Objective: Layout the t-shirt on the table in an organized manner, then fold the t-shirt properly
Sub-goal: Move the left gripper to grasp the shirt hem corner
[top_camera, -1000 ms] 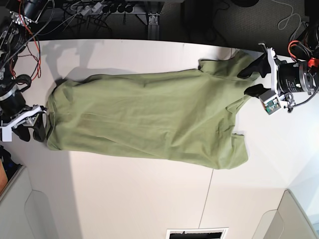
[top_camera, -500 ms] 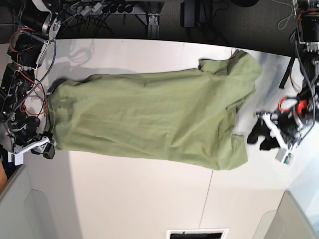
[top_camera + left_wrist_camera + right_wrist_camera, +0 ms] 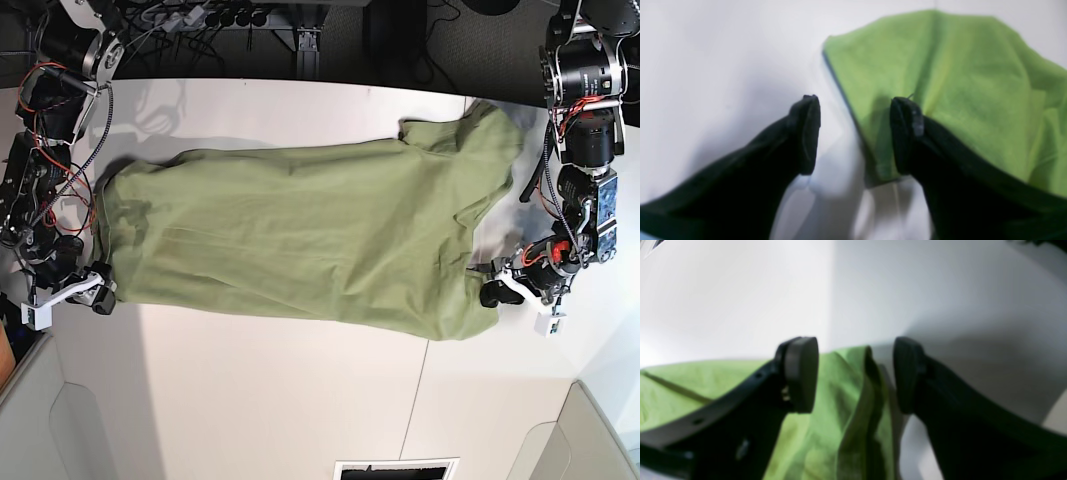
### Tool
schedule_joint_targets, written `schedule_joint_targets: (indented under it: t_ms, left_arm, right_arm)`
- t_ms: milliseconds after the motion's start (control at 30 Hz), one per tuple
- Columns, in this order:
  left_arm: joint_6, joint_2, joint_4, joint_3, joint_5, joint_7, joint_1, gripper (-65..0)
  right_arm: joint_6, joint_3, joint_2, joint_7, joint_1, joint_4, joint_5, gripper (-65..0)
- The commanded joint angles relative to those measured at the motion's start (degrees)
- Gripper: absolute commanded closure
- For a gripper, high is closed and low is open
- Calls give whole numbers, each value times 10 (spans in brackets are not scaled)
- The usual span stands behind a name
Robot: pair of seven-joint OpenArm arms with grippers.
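The olive-green t-shirt (image 3: 300, 230) lies spread lengthwise across the white table (image 3: 280, 400). My left gripper (image 3: 492, 284) is at the shirt's near right corner. In the left wrist view the left gripper (image 3: 855, 133) is open, with the t-shirt's (image 3: 957, 83) edge running between the black fingers (image 3: 805, 133), one of them over the cloth. My right gripper (image 3: 100, 288) is at the near left corner. In the right wrist view the right gripper (image 3: 855, 373) is open and straddles a folded hem of the t-shirt (image 3: 840, 413).
A thin dark seam (image 3: 415, 400) crosses the table. Cables and electronics (image 3: 60, 100) crowd the far left edge. The left arm's body (image 3: 585, 110) stands over the far right corner. Grey panels (image 3: 60, 430) flank the near edge.
My left gripper has left the far right sleeve and come down to the shirt's near right corner. My right gripper has slid along the left hem to the near corner and opened wider.
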State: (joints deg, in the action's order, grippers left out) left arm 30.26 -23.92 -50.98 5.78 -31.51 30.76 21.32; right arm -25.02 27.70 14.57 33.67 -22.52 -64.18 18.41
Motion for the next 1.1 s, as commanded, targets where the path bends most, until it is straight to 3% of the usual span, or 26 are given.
schedule_joint_targets:
  t_ms: [0, 100, 133, 200, 267, 300, 400, 433, 567, 633, 700, 933, 1067]
  left_arm:
    - [4, -2, -7, -11, -2, -4, 15, -360]
    - [4, 6, -7, -43, 7, -22, 15, -350]
    - [4, 7, -7, -53, 20, -31, 16, -312]
    - [4, 11, -7, -68, 53, -46, 17, -166]
    - [4, 12, -7, -78, 70, -55, 19, -13]
    - [4, 12, -7, -80, 70, -57, 22, 0]
    - [4, 10, -7, -80, 71, -56, 45, 0]
    - [3, 10, -7, -80, 71, -52, 58, 0]
    - [9, -4, -14, -80, 68, -33, 123, 0]
    - [32, -17, -21, -80, 50, -30, 154, 0]
    - [52, -31, -33, -80, 18, -14, 180, 0]
    - [57, -71, -102, -80, -43, 26, 226, 0]
    - [97, -75, -111, -80, -70, 60, 221, 0]
  right_arm:
    - [-3, 0, 8, -11, -14, -3, 11, -354]
    - [-3, 0, 8, -11, -14, 12, 20, -354]
    - [-3, 0, 7, -11, -14, 18, 19, -354]
    - [-3, 0, 7, -11, -14, 31, 19, -338]
    - [-7, 0, 7, -11, -14, 42, 20, -253]
    - [-9, 0, 7, -11, -14, 46, 20, -194]
    - [-9, 0, 7, -12, -15, 49, 22, -21]
    - [-9, 0, 7, -12, -17, 49, 24, 0]
    - [-48, 0, 10, -10, -18, 24, 62, 0]
    - [-70, 0, 10, -2, -18, -1, 83, 0]
    - [-70, 0, 10, 16, -17, -35, 97, 0]
    - [-70, 0, 10, 77, -10, -129, 129, 0]
    - [-70, 0, 8, 85, 21, -137, 136, 0]
